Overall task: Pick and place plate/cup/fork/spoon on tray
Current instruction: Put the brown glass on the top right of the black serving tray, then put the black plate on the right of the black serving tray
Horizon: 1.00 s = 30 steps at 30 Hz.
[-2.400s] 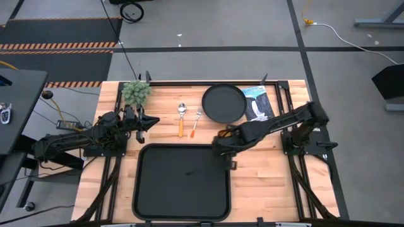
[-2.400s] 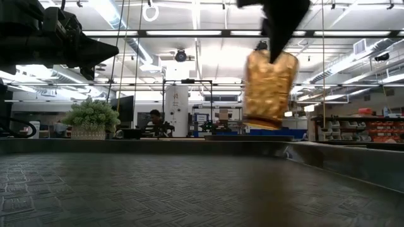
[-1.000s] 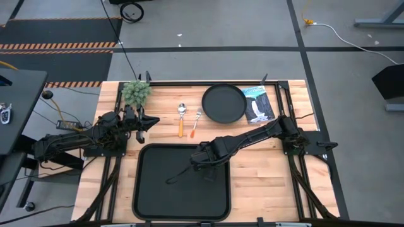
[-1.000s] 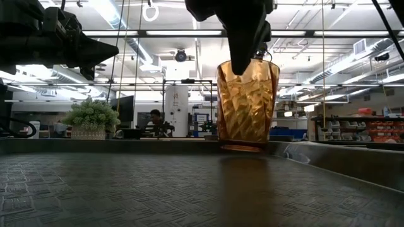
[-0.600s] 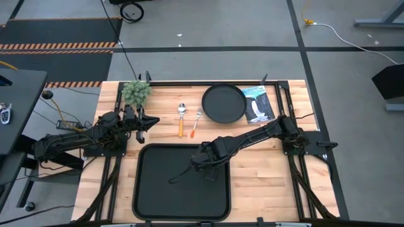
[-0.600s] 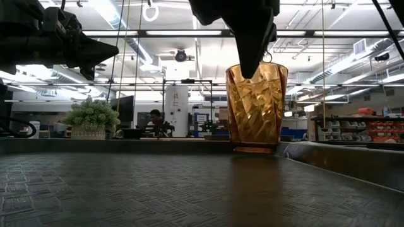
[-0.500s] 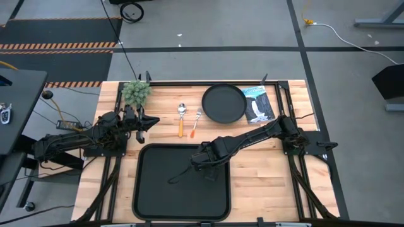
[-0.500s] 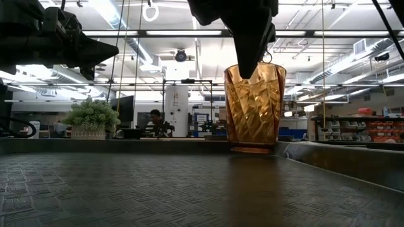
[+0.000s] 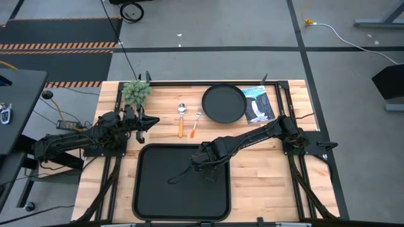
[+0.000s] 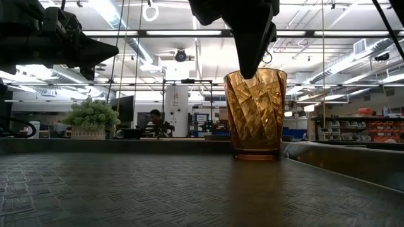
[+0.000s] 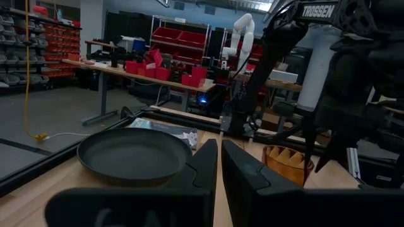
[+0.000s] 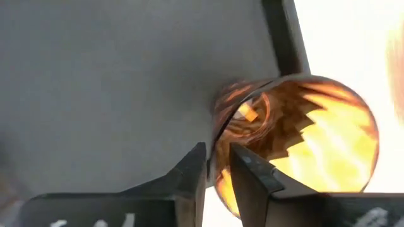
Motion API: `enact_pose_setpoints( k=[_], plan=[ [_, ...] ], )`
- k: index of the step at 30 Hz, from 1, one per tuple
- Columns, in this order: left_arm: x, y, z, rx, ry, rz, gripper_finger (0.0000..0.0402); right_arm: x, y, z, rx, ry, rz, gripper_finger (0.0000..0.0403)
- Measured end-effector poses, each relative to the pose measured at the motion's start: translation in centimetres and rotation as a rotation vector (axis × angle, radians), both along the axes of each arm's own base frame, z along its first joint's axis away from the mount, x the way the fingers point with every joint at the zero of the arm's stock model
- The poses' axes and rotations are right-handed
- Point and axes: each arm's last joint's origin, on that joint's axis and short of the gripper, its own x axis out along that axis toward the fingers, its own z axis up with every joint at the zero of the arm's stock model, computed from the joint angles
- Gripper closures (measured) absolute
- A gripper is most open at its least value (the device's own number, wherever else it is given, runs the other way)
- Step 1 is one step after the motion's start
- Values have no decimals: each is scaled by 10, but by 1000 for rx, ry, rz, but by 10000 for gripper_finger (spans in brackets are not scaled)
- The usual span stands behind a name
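The amber cup (image 10: 255,113) stands upright in the black tray (image 9: 158,189), near its far right corner. My right gripper (image 12: 218,167) is above the cup and opening at its rim; in the high view the gripper (image 9: 202,161) hides the cup. The round dark plate (image 9: 223,103), the spoon (image 9: 181,118) and the fork (image 9: 195,123) lie on the wood beyond the tray. My left gripper (image 9: 151,121) is shut and empty at the table's left; its view shows the plate (image 11: 132,154) and the cup (image 11: 287,165). My right gripper is letting go of the cup's rim (image 12: 216,148), one finger inside the cup and one outside, with the wall between them. The fingers come from above, pointing down. The cup stands upright with its base (image 10: 255,156) on the tray floor.
A small potted plant (image 9: 136,93) stands at the far left and a blue-white packet (image 9: 259,104) lies right of the plate. The tray's raised edge (image 10: 353,161) runs just right of the cup. A person (image 10: 154,120) sits in the room beyond the table.
My right gripper has lowered the cup a little and carried it slightly toward the table's left. The cup hung just above the tray floor and now stands upright on it. The gripper is now letting go of the rim.
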Motion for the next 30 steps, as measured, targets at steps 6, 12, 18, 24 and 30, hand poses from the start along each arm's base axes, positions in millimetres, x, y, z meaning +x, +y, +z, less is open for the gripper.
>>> enact_pose_setpoints(
  k=[6, 12, 18, 24, 30],
  plan=[
    [0, 0, 0, 0, 0, 0, 372, 2, 1, 11, 43, -19, 2, 321],
    [0, 0, 0, 0, 0, 0, 372, 0, -1, 32, -1, -49, 21, 320],
    [0, 0, 0, 0, 0, 0, 372, -2, -12, 51, -198, -87, 86, 321],
    [0, 0, 0, 0, 0, 0, 372, -3, -45, 60, -269, -48, 76, 323],
    [0, 0, 0, -1, 2, 0, 372, -2, -72, 63, -316, -24, 86, 332]
  ],
)
